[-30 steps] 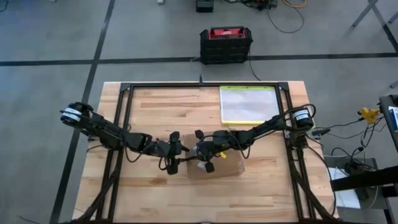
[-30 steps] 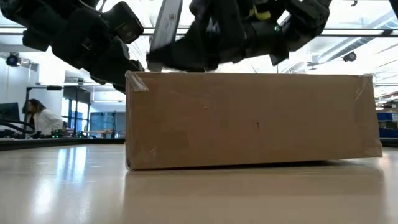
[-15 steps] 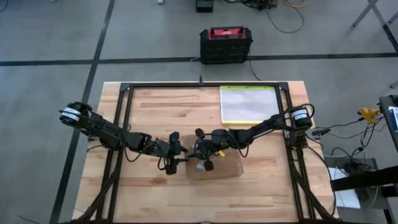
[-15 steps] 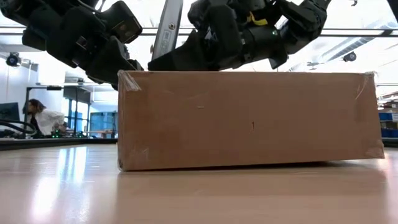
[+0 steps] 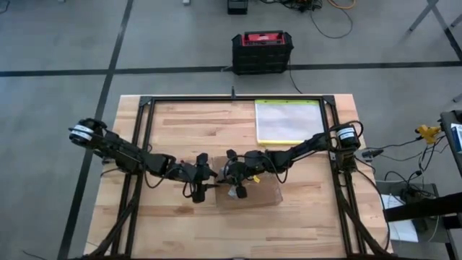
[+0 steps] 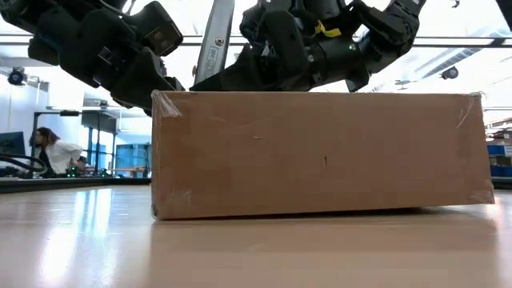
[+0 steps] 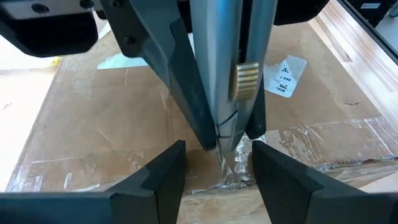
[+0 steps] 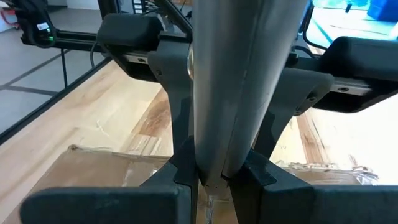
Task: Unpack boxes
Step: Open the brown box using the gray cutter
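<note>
Carton [image 5: 251, 192] is lying near the surface's [image 5: 180, 217] middle, long axis running left-right. Both tools are working over its left end, only the right one clenching a grey blade: left tool [image 5: 204, 180] at the edge, right tool [image 5: 236, 189] over the taped top.

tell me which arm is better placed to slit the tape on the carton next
Right, probably. The right gripper holds a grey cutter whose tip sits on the clear tape at the carton edge. The left gripper is part open and empty.
</note>
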Robot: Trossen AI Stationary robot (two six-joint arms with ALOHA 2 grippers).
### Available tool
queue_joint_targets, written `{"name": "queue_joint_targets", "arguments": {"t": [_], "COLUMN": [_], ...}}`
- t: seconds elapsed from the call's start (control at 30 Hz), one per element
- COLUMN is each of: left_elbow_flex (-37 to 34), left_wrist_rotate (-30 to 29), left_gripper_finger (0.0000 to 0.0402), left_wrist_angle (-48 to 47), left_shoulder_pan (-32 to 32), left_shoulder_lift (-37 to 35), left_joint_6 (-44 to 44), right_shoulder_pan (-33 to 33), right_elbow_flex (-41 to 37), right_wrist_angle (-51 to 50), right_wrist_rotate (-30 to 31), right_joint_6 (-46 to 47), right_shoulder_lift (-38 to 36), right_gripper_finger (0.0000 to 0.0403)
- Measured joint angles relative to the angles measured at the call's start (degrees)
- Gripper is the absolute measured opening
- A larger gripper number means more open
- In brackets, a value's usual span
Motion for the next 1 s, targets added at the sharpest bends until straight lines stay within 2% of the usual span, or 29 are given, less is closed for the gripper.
{"name": "queue_joint_targets", "arguments": {"t": [0.43,0.77,1.0], "left_elbow_flex": [-0.01,-0.01,-0.03], "left_wrist_rotate": [-1.08,-1.11,-1.14], "left_gripper_finger": [0.0177,0.0164,0.0171], "left_wrist_angle": [-0.45,-0.41,-0.45], "left_shoulder_pan": [-0.02,-0.01,0.0], "left_shoulder_lift": [0.0,0.0,0.0], "left_joint_6": [0.02,-0.17,-0.39], "right_shoulder_pan": [1.11,1.37,1.39], "right_elbow_flex": [0.0,1.72,2.14], "right_wrist_angle": [-0.19,0.07,0.02], "right_wrist_rotate": [2.0,3.08,4.25], "right_joint_6": [0.37,0.0,-0.35], "right_shoulder_lift": [-0.38,0.69,1.73], "right_gripper_finger": [0.0042,0.0042,0.0042]}}
